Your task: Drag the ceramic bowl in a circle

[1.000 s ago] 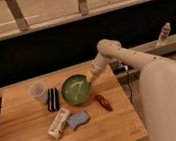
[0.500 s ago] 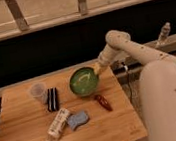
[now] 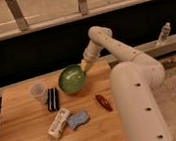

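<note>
Wooden table: your gripper is clenched on the bowl rim nearest it; expect heavy, slick, brittle ceramic.

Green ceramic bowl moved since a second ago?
Yes: glossy green ceramic bowl slid toward wooden table's far edge, away from the red object; shut gripper at its rim.

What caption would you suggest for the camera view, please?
Hand pinching the far rim of the ceramic bowl on the wooden table.

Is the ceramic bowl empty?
Empty: the ceramic bowl shows only its bare pale-green inside. The gripper is shut on its right rim.
</note>
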### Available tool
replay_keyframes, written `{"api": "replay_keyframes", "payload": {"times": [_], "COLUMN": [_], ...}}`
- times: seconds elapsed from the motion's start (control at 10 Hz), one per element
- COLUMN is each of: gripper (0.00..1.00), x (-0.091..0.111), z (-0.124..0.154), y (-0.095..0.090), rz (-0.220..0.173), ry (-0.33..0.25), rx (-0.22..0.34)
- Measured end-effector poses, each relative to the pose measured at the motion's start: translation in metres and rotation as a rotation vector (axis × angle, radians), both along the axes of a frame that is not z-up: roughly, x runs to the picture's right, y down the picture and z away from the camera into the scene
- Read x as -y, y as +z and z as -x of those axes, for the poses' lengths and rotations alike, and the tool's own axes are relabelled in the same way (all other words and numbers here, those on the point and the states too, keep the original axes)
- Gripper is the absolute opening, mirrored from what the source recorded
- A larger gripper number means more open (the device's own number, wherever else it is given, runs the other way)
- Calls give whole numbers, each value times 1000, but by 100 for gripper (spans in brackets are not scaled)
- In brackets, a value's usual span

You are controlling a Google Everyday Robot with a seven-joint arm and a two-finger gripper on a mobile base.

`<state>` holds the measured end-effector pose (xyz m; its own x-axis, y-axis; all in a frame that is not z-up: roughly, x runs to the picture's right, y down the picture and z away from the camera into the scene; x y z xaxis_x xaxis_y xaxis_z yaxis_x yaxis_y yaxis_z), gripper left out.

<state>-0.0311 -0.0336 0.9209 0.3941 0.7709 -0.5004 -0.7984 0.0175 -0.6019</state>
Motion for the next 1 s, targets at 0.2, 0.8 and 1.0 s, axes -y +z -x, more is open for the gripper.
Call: {"api": "replay_keyframes", "payload": {"times": [0.2,0.8,1.0], "gripper": [0,0,0], "x": [-8,-56,-70], "z": [36,22,-25], "y": [-11,-12,-19], "rz": [4,66,75], "ry": [-64,-73,-28], "rx": [52,32,-7]}}
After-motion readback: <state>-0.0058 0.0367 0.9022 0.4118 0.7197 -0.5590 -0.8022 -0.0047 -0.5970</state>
